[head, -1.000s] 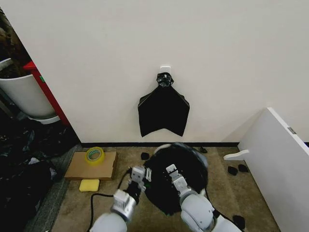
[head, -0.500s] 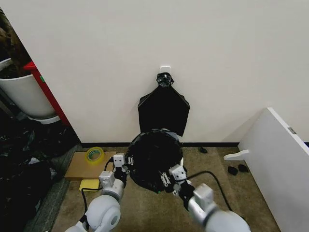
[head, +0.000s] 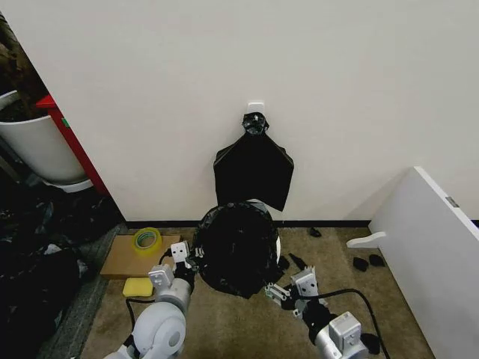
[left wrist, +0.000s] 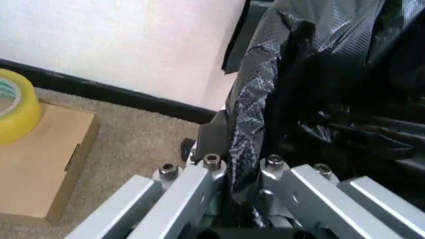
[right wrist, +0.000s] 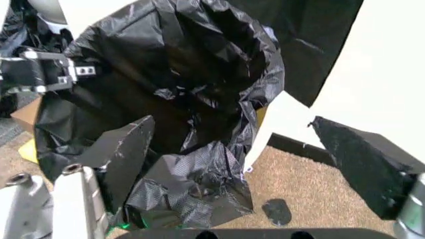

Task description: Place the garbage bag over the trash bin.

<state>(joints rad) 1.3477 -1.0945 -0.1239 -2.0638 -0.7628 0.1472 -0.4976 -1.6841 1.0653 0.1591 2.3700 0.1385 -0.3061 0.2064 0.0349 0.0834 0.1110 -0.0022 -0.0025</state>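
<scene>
The right gripper has backed away from the garbage bag, its jaws now spread wide and empty. The left gripper remains clamped on the bag's edge, the plastic draped over the trash bin by the wall and seemingly almost seated.

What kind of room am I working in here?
Probably a utility or storage corner indoors: a flat black bundle of bags hanging on a plain white wall, brown carpet, a cardboard box holding yellow tape.
</scene>
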